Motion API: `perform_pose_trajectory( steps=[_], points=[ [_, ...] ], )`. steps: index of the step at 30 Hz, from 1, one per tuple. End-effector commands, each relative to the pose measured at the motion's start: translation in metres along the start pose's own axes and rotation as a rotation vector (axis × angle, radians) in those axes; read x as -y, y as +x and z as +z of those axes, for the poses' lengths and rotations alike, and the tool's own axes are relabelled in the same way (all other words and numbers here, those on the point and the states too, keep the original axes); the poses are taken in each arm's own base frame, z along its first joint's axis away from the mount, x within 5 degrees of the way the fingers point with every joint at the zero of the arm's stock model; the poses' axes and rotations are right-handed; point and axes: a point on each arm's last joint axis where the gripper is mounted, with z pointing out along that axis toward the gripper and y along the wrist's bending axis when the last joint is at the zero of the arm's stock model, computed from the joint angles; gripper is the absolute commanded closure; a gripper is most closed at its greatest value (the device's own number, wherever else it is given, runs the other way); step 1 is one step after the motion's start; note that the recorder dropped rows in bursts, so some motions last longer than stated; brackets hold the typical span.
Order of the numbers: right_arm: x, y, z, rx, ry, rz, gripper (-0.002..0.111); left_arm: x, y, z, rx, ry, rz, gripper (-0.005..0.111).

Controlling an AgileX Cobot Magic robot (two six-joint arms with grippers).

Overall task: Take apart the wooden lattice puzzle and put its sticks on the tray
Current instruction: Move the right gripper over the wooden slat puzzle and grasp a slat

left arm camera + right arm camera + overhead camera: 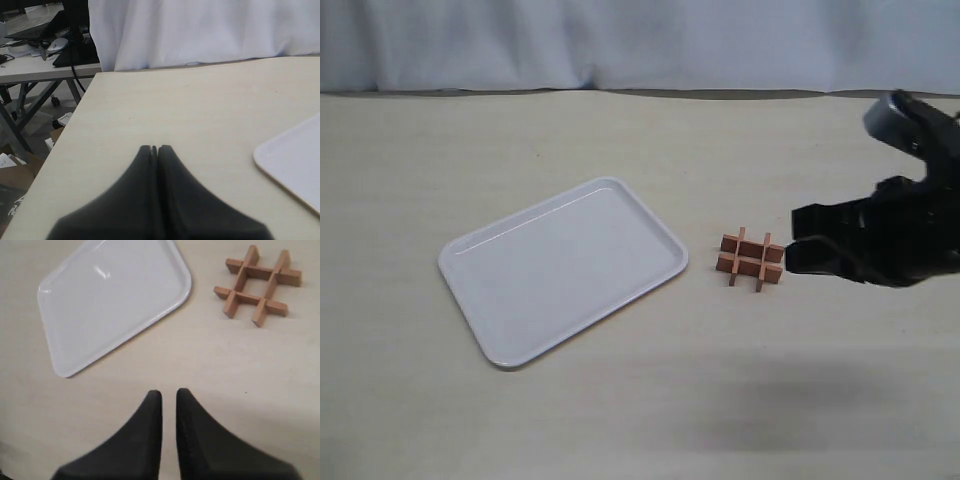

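The wooden lattice puzzle lies assembled on the table just right of the tray, which holds nothing. All its sticks are still crossed in a hash shape. My right gripper hovers right beside the puzzle's right edge, its fingers a little apart and empty. In the right wrist view the puzzle and the tray lie ahead of the gripper. My left gripper is shut on nothing over bare table, with a corner of the tray beside it. The left arm is outside the exterior view.
A white cloth backdrop hangs along the table's far edge. The left wrist view shows the table's side edge, with a desk, cables and boxes beyond it.
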Motion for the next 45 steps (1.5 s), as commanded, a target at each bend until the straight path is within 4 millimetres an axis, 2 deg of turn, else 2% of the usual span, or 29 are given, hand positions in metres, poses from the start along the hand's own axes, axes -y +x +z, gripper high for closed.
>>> perform_pose_trajectory(
  steps=[1, 4, 5, 8, 11, 14, 18, 21, 24, 32, 45],
  points=[
    [-0.017, -0.021, 0.033, -0.201, 0.071, -0.189, 0.099, 0.0, -0.001, 0.0, 0.011, -0.001, -0.002, 0.107],
    [-0.03, -0.028, 0.058, -0.446, 0.341, -0.377, 0.104, 0.0, 0.0, 0.0, 0.011, -0.002, 0.0, 0.107],
    [-0.032, -0.032, 0.065, -0.459, 0.405, -0.398, 0.104, 0.0, 0.0, 0.0, 0.011, -0.002, 0.0, 0.107],
    [-0.027, -0.042, 0.09, -0.356, 0.44, -0.279, 0.104, 0.0, 0.0, 0.0, 0.011, -0.002, 0.0, 0.107],
    [-0.022, -0.041, 0.106, -0.345, 0.456, -0.192, 0.102, 0.0, -0.001, 0.0, 0.011, -0.001, -0.002, 0.107],
    [-0.014, -0.04, 0.128, -0.316, 0.483, -0.084, 0.088, 0.0, -0.001, 0.0, 0.011, -0.001, -0.002, 0.107],
    [-0.008, -0.048, 0.129, -0.207, 0.562, -0.017, 0.078, 0.0, -0.001, 0.0, 0.011, -0.001, -0.002, 0.107],
    [-0.003, -0.052, 0.127, -0.138, 0.624, 0.025, 0.078, 0.0, -0.001, 0.0, 0.011, -0.001, -0.002, 0.107],
    [-0.004, -0.055, 0.128, -0.111, 0.608, 0.025, 0.078, 0.0, -0.001, 0.0, 0.011, -0.001, -0.002, 0.107],
    [0.009, -0.045, 0.145, -0.168, 0.688, 0.084, 0.078, 0.0, -0.001, 0.0, 0.011, 0.0, -0.004, 0.107],
    [0.014, -0.039, 0.168, -0.174, 0.644, 0.124, 0.078, 0.0, -0.001, 0.0, 0.011, 0.0, -0.004, 0.107]
  ],
)
